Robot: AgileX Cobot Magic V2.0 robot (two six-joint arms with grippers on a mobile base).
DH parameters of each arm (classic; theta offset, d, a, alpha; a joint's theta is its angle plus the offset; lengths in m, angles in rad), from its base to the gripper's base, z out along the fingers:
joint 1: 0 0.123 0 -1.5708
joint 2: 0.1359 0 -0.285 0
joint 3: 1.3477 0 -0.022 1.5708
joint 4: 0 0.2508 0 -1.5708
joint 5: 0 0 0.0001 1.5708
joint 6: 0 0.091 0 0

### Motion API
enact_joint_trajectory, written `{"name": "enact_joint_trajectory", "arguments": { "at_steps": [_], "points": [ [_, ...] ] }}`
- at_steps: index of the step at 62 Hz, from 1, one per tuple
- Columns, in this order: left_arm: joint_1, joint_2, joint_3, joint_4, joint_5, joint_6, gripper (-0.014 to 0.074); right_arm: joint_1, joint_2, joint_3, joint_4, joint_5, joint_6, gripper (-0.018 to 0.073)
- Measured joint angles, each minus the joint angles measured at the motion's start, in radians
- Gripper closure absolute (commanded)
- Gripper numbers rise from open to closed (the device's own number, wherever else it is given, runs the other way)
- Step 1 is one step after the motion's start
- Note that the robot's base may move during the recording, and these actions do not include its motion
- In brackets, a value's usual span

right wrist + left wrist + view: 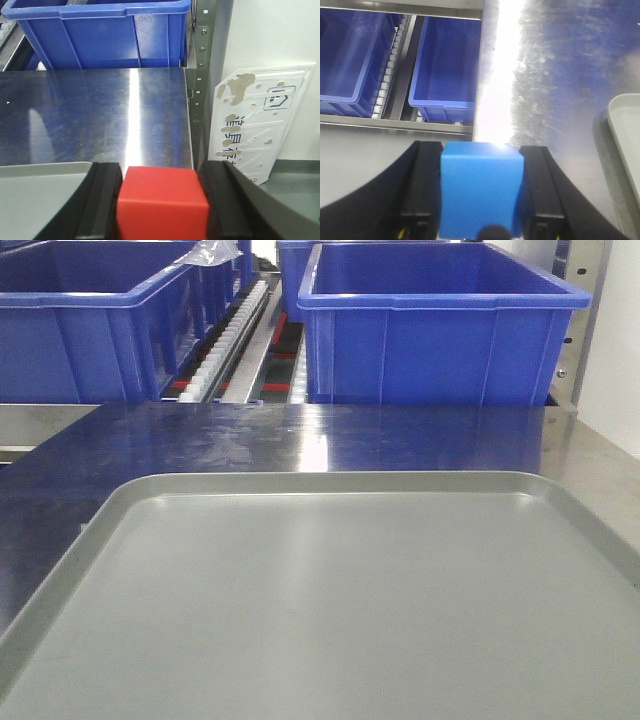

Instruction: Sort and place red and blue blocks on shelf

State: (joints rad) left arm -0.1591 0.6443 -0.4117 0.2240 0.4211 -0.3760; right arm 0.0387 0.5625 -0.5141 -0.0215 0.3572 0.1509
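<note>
In the left wrist view my left gripper (481,165) is shut on the blue block (481,192), held above the steel table's left edge. In the right wrist view my right gripper (161,187) is shut on the red block (161,202), held above the table's right front, by the tray corner. The shelf shows in the front view by its white roller track (232,335) behind the table, and in the left wrist view as a metal rail (395,125) below. Neither gripper nor block shows in the front view.
A grey rimmed tray (330,485) lies at the table's front. Two large dark-blue bins (440,330) (80,320) stand on the shelf behind the steel table (300,440). A shelf upright (202,75) and a white sign (260,120) stand right of the table.
</note>
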Motion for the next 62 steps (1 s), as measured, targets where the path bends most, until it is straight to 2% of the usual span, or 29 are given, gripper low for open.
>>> {"name": "enact_joint_trajectory", "arguments": {
  "at_steps": [62],
  "points": [
    [0.000, 0.000, 0.000, 0.002, 0.000, 0.000, 0.0473, 0.000, 0.000, 0.000, 0.000, 0.000, 0.000, 0.0505]
  ]
}}
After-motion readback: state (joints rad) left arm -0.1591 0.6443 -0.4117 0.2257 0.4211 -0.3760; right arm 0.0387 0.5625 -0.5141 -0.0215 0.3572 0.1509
